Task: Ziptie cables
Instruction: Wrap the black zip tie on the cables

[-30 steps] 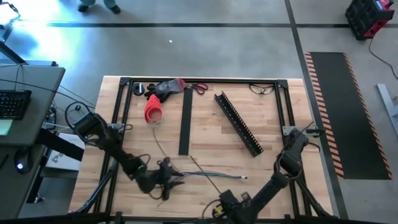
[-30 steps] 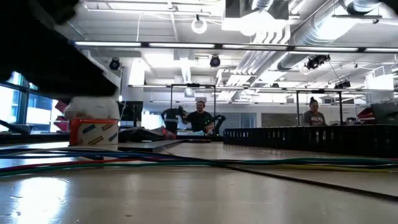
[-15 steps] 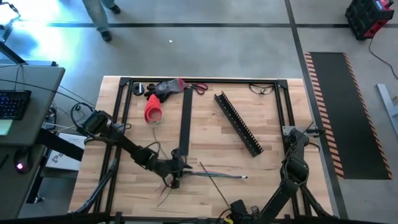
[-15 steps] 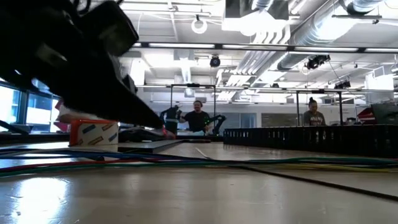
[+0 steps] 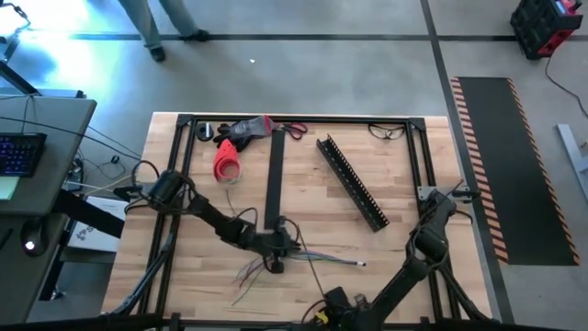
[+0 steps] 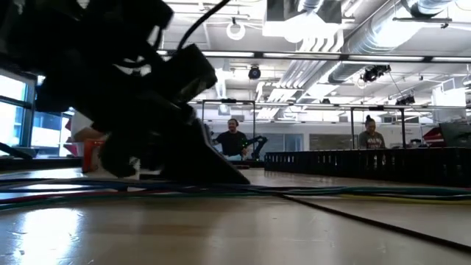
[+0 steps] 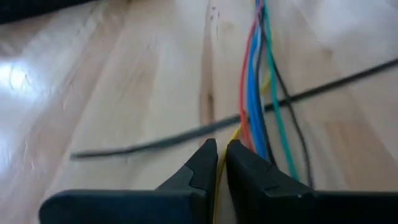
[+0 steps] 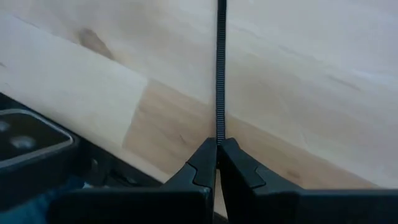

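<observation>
The cables [image 5: 322, 258], a loose bunch of thin coloured wires, lie flat on the wooden table near its middle, with splayed ends [image 5: 248, 271] toward the near left. My left gripper [image 5: 280, 248] sits low at the bunch's left end, its fingers [image 7: 199, 168] nearly together around a yellow wire. A black ziptie [image 7: 323, 87] lies across the wires. My right gripper [image 5: 329, 297] is at the table's near edge, shut on that ziptie [image 8: 219, 74]. My left gripper has one yellow wire [image 7: 220, 163] of the cables between its two fingertips. It comes slanting down from the table's left, along the wires. The other wires [image 7: 255, 124] run beside one finger and lie slack on the table. My right gripper pinches the ziptie's near end [image 8: 219, 134] between its fingertips, pointing steeply down. The ridged strip runs straight away from the fingers, close over the table.
A long black slotted channel [image 5: 354, 182] lies at the far right and a flat black strip [image 5: 274, 179] at the far middle. A red object [image 5: 226, 164], gloves [image 5: 241, 131], scissors [image 5: 294, 130] and glasses [image 5: 386, 131] sit along the far edge, inside the black frame [image 5: 179, 165].
My left gripper has travelled from the near left toward the table's right and far edge and gone lower, ending at the left end of the cables. The splayed wire ends it stood over now show bare behind it.
</observation>
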